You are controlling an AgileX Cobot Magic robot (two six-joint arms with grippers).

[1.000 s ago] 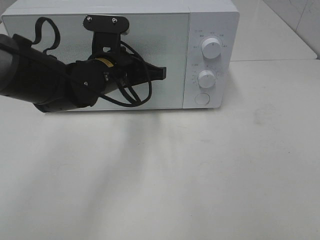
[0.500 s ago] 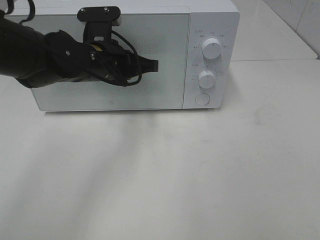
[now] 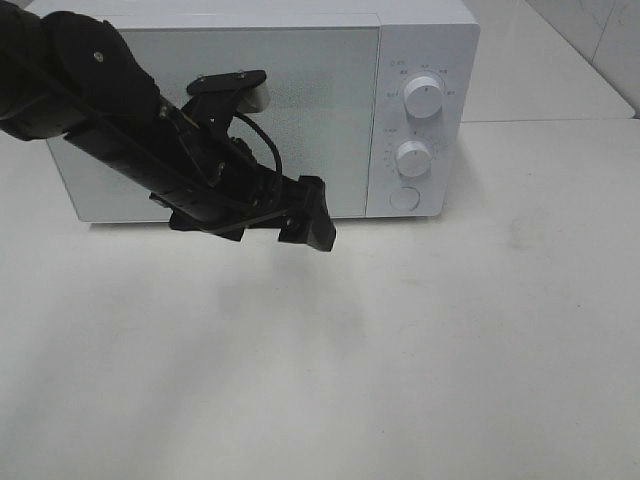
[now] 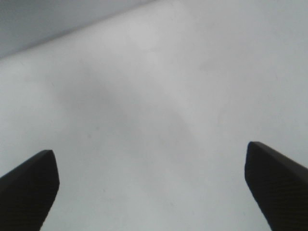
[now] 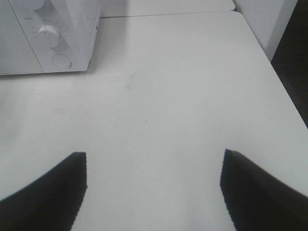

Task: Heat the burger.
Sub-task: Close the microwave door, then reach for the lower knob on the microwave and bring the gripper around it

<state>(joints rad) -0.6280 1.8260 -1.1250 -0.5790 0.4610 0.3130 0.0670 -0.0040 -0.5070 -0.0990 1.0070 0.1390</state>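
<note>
The white counter [image 3: 450,350] is carrying a white boxy microwave oven [image 3: 320,100] at its far edge, with the door shut. The burger is not showing anywhere; probably it is sitting inside. The black left gripper [image 3: 312,215] is hanging before the door, jaws released and empty. The right gripper [image 5: 154,154] is likewise open near the right edge. Heating seems to be starting, so next the white round knob [image 3: 413,156] is needing a careful turn.

Bright, even overhead light, soft diffuse shadows on the white table [image 3: 480,380], left wrist view hazy, low contrast
</note>
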